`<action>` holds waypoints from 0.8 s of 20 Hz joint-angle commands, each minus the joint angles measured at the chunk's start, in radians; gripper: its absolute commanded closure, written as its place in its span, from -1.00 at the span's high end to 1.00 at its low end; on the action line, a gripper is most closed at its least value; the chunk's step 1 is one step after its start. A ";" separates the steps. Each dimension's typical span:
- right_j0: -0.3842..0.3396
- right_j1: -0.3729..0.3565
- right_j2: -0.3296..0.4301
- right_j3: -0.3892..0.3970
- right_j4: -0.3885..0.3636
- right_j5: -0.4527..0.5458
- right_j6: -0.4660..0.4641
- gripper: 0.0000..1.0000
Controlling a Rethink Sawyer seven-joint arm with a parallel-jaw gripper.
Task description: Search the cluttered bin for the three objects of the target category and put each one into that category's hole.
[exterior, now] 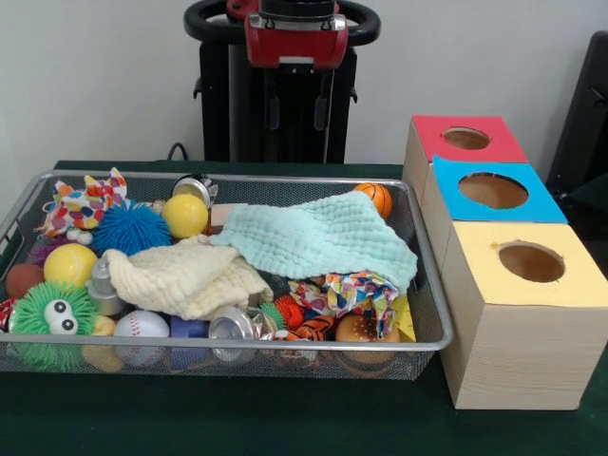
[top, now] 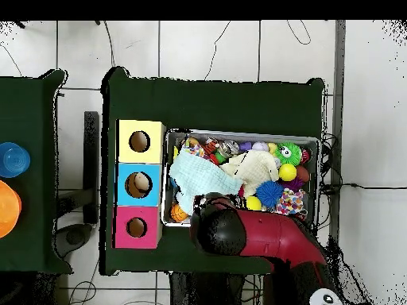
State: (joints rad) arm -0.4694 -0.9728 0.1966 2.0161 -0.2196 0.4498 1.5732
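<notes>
Closest to my front camera is the yellow-topped box (exterior: 522, 318), last of a row of three pale wooden boxes standing to the right of the bin (exterior: 228, 340). Behind it I see the blue-topped box (exterior: 494, 193), then the red-topped box (exterior: 465, 139) farthest back, and the hole (exterior: 466, 138) in that red top is round and open. Through the bin's near wire wall I can pick out a green fuzzy ball with eyes (exterior: 52, 318), a white baseball (exterior: 142, 326), a silver can (exterior: 235, 328) and a burger-shaped toy (exterior: 361, 331). A cream cloth (exterior: 185, 275) and a mint cloth (exterior: 318, 237) lie across the middle, covering part of the heap. Farther back sit a blue spiky ball (exterior: 131, 226), a yellow ball (exterior: 185, 215) and a small orange basketball (exterior: 375, 198). Up at the top I see only the arm (exterior: 294, 38), a red head on the black pedestal; I cannot tell the gripper's state.

From overhead, the arm (top: 254, 237) reaches from the bottom edge, its black end over the lower rim of the bin (top: 238, 133) near the mint cloth (top: 199, 175). The fingers are hidden beneath it. The hole (top: 136, 227) lies in the lowest box of the column left of the bin, well clear of the arm's end.
</notes>
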 commanded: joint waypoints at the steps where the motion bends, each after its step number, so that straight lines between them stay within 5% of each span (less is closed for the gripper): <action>1: -0.052 -0.011 0.068 0.015 -0.006 0.098 -0.025 1.00; 16: -0.128 0.047 0.224 -0.095 -0.132 -0.137 -0.095 1.00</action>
State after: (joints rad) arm -0.5652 -0.9720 0.2806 2.0028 -0.2643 0.4065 1.5732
